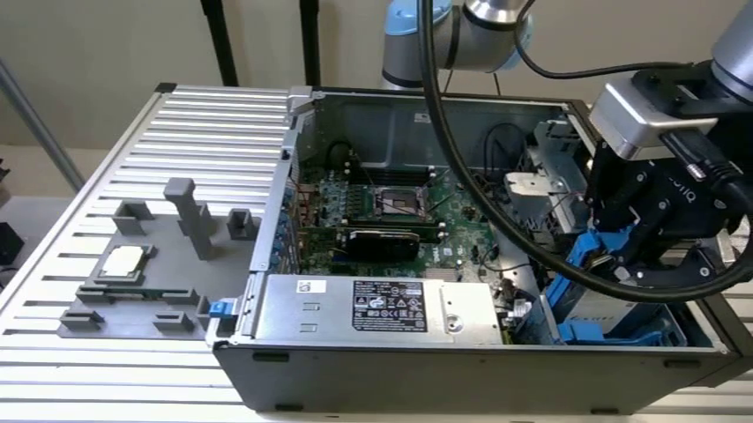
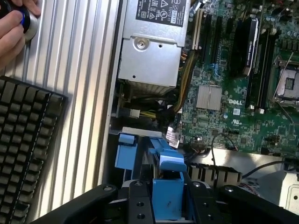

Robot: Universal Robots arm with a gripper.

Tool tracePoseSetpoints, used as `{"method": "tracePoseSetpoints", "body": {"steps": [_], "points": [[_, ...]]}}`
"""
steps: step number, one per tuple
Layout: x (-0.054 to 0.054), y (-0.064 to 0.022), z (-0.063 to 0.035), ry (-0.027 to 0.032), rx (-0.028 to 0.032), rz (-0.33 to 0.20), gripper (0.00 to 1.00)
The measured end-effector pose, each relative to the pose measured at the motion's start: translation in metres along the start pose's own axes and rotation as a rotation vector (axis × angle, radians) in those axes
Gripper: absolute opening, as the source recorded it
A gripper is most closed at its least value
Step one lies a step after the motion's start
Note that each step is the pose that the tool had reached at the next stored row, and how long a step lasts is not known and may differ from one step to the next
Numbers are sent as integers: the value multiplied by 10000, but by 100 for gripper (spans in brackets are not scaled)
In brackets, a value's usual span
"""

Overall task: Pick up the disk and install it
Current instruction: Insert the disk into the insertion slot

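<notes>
Blue-railed disk (image 2: 170, 163) sits clenched in your tool (image 2: 168, 203), down in the case (image 1: 471, 370) at 4 o'clock in the exterior view, near the silver box (image 1: 353, 308). A hand (image 2: 11, 32) rests on the surface (image 2: 74, 70) near a keyboard (image 2: 23, 149).

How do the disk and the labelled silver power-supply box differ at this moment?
The disk shows blue rails; the power-supply box is bare silver with a black label. The disk is clamped in the claw; the box is untouched. The disk looks smaller than the box. Both are at the open case.
</notes>
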State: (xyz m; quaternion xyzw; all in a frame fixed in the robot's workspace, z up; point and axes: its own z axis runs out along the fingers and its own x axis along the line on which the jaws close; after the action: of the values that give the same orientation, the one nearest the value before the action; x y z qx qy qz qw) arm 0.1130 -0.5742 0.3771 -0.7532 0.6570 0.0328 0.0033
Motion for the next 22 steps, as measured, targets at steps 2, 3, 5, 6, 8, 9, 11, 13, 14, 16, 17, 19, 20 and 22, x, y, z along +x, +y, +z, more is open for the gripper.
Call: {"method": "tracePoseSetpoints", "body": {"steps": [2, 3, 5, 6, 8, 9, 11, 13, 14, 16, 17, 19, 20, 22], "points": [[16, 1, 21, -28, -3, -24, 0], [27, 2, 33, -44, -6, -28, 0], [49, 4, 54, -67, -13, -33, 0], [59, 5, 65, -76, -17, -35, 0], [82, 7, 87, -95, -26, -35, 0], [94, 8, 99, -104, -32, -35, 0], [115, 10, 121, -121, -40, -35, 0], [134, 11, 143, -135, -47, -36, 0], [141, 11, 154, -142, -49, -36, 0], [153, 13, 174, -148, -55, -35, 0], [159, 14, 183, -150, -57, -34, 0], [166, 14, 204, -160, -59, -34, 0], [167, 13, 210, -162, -59, -35, 0], [166, 13, 207, -157, -59, -36, 0]]}}
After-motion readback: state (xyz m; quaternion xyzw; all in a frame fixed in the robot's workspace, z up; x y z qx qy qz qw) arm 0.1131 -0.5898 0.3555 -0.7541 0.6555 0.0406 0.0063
